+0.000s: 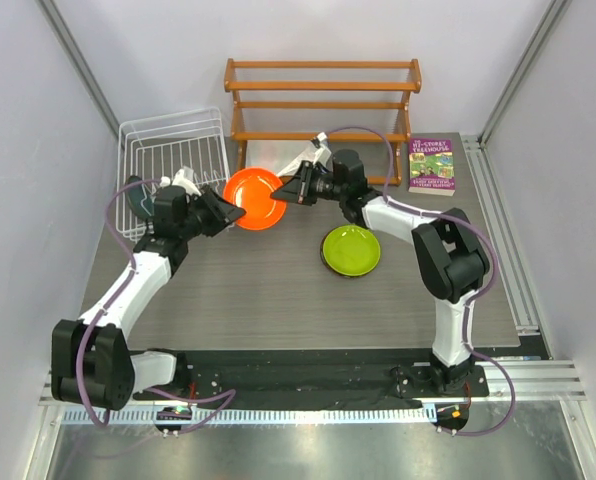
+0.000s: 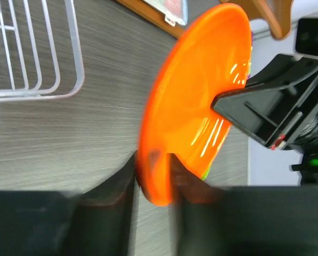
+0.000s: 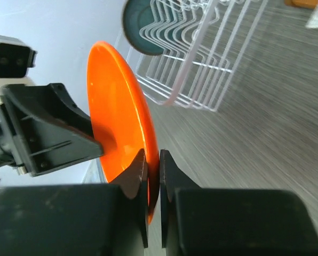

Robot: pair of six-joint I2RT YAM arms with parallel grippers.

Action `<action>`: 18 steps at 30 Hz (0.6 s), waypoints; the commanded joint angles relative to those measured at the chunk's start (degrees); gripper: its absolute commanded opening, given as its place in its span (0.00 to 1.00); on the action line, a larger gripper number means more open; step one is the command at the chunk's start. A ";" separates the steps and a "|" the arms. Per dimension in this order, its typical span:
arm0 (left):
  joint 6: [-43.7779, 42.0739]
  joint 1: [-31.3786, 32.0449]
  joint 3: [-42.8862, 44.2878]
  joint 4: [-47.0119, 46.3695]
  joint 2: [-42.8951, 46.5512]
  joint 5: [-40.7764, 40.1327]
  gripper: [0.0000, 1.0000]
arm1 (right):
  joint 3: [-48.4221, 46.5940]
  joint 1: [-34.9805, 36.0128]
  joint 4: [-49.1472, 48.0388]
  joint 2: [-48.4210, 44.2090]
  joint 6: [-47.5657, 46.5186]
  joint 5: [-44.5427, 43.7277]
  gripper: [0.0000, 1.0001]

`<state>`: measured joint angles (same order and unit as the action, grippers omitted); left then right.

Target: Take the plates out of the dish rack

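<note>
I note the orange plate (image 1: 253, 198) plain and glossy, the lime green plate (image 1: 351, 249) plain, the teal plate (image 3: 140, 21) dark. White wire dish rack (image 1: 173, 117); grey wood-grain desk (image 1: 278, 295); orange-brown wooden shelf (image 1: 323, 86); purple-covered book (image 1: 431, 165).

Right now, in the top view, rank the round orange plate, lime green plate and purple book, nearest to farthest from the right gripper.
1. The round orange plate, clamped in the right gripper.
2. The round lime green plate, mid-table.
3. The purple book, far right.
</note>
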<state>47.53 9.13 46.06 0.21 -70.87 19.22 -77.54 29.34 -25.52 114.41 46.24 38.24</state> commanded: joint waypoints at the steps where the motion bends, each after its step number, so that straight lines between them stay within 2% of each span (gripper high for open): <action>1: -0.94 0.63 1.13 -3.29 1.70 -0.31 0.66 | 2.02 -1.13 6.44 -6.46 -6.33 -3.16 0.04; 2: -2.08 0.63 1.48 -1.37 1.88 -1.20 0.84 | 3.08 -2.17 7.32 -7.61 -6.60 -5.08 0.03; 4: -3.84 0.63 2.79 0.49 2.40 -4.26 0.99 | 6.15 -3.41 11.09 -11.73 -8.61 -7.55 0.02; 7: -7.97 0.63 4.99 6.90 3.28 -9.45 1.00 | 10.37 -6.48 18.55 -17.01 -13.18 -13.26 0.02; 10: -12.54 0.63 7.63 12.17 5.39 -18.68 0.99 | 15.63 -10.44 26.90 -24.92 -16.78 -20.47 0.02; 11: -13.24 0.63 8.94 13.14 6.26 -26.27 0.99 | 16.97 -11.49 28.66 -28.33 -17.58 -22.05 0.03; 15: -11.85 0.46 12.19 18.86 6.62 -37.92 0.99 | 22.95 -15.36 33.32 -33.89 -21.01 -26.09 0.07; 18: -12.37 0.45 14.13 19.48 6.45 -38.82 1.00 | 25.15 -16.68 35.62 -34.78 -22.68 -27.33 0.08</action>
<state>36.95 9.72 56.23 15.73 -65.04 -9.37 -54.94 12.99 4.78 81.03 28.18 15.31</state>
